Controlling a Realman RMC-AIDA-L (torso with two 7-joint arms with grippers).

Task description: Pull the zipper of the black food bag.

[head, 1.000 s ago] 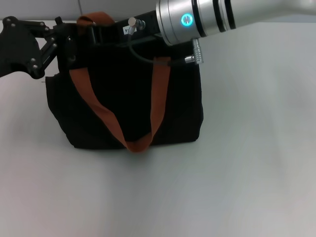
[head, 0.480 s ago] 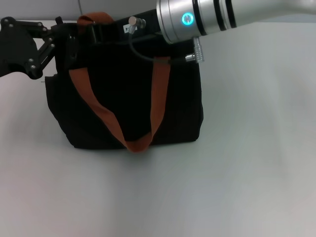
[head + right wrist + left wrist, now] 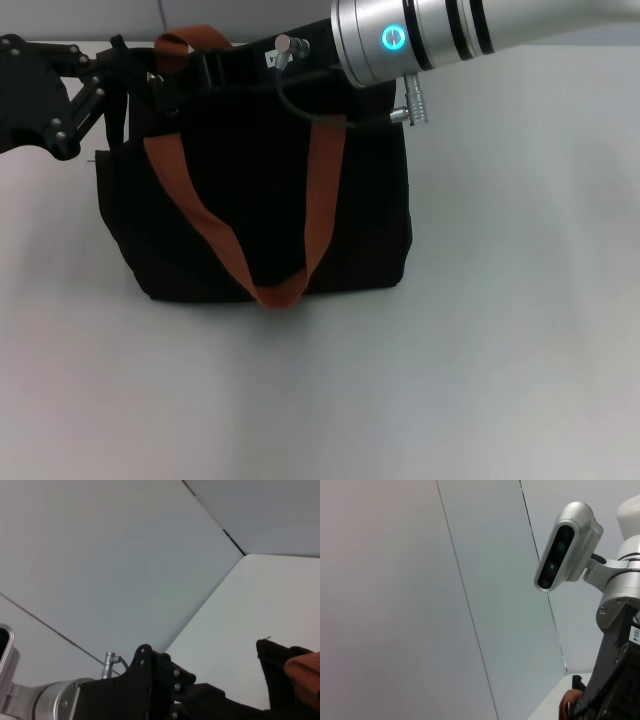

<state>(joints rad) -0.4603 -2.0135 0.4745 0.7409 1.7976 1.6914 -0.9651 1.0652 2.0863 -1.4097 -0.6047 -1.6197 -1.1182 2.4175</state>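
Black food bag [image 3: 260, 200] standing upright on a pale table [image 3: 480, 350], filling the upper left-centre of the head view, boxy, with a rust-orange handle [image 3: 300, 240] draped down its near face in a loop reaching almost to the bottom edge, and a second orange strap [image 3: 190, 40] arched over the top at the upper left. Left gripper [image 3: 150, 75] at the upper left of the head view, black linkage reaching in from the frame's left edge to the bag's top left corner, close against the fabric there; cannot tell how far its fingers are spread or whether anything is pinched. Right gripper [image 3: 215, 65] at the top centre of the head view, at the end of a silver wrist with a glowing blue ring coming in from the upper right, lying along the bag's top edge just beside the left gripper; finger spacing lost against the black fabric, grip likewise impossible to judge. Zipper not discernible along the dark top edge in any view. In the left wrist view, mostly pale wall panels, with the other arm's silver camera housing [image 3: 567, 545] at the upper right. In the right wrist view, wall and table, a corner of the bag with a bit of orange strap at the lower right, the left arm's black linkage at the bottom centre.
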